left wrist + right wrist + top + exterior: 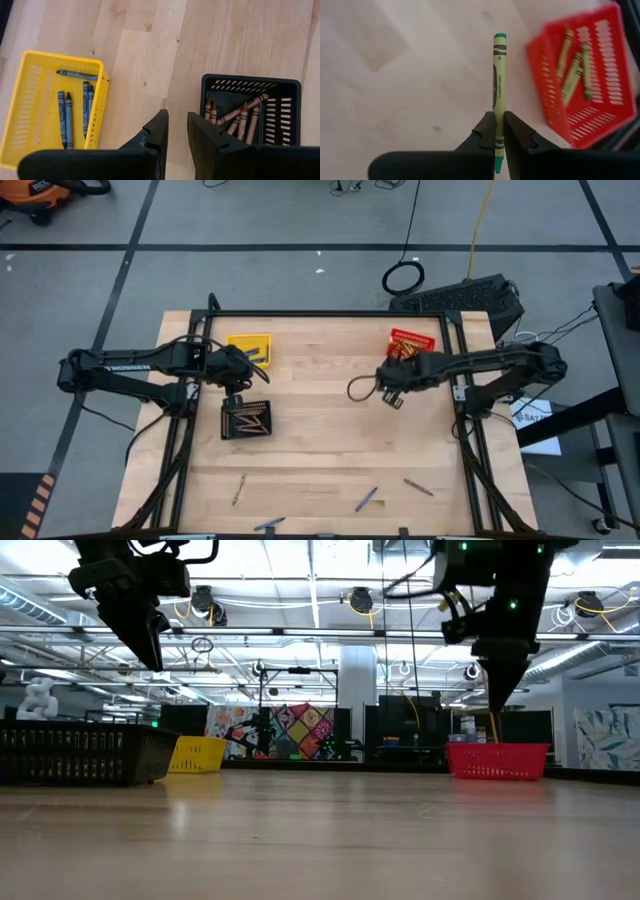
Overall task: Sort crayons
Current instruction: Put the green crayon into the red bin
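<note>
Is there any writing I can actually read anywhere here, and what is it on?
"Crayola.com": printed along the yellow-green crayon held in the right gripper.
Left arm, white lettering: too small to read.
White paper beside the table, dark print: too blurred to read.
Crayon wrappers in the yellow basket: unreadable.

Bright, even light from ceiling strip lamps (300, 600), seen plainly from table height. Soft, faint shadows beside the yellow basket (30, 115) and the black basket (285, 110). Mild sheen on the pale wooden table (330, 430). Red basket (610, 90) smeared by blur, table grain washed out there. Elsewhere sharp.
</note>
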{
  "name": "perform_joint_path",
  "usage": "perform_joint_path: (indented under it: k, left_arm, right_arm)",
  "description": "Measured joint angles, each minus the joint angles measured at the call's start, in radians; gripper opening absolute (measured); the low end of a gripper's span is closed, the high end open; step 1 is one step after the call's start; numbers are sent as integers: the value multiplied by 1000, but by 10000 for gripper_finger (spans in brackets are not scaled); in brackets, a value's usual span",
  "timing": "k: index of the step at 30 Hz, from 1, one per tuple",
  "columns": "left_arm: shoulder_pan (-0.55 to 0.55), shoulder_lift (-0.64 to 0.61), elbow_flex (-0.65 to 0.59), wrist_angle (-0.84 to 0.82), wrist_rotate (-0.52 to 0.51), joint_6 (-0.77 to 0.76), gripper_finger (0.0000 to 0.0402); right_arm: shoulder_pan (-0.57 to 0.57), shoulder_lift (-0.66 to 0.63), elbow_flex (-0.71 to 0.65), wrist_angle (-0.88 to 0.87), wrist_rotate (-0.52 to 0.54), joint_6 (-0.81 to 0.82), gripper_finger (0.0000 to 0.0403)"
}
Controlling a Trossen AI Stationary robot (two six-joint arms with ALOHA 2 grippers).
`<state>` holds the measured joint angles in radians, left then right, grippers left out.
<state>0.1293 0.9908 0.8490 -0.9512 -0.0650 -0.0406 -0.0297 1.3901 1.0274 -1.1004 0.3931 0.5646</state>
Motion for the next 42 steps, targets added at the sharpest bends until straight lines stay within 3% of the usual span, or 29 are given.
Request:
perform_joint_path:
  k: [9, 20, 23, 32, 42]
  left_arm:
    - [0, 0, 0, 0, 0, 1, 70]
    - [0, 0, 0, 0, 0, 2, 70]
    - [0, 0, 0, 0, 0, 2, 70]
    - [0, 0, 0, 0, 0, 2, 70]
    - [0, 0, 0, 0, -2, 1, 70]
  right_arm:
    - [-184, -123, -84, 48, 0, -72, 0]
    - [-404, -133, -88, 100, -9, -215, 0]
    - [-453, -131, -88, 109, -58, -248, 0]
    - [-543, -127, -88, 110, -81, -267, 2]
    - [-572, -47, -88, 140, -82, -297, 35]
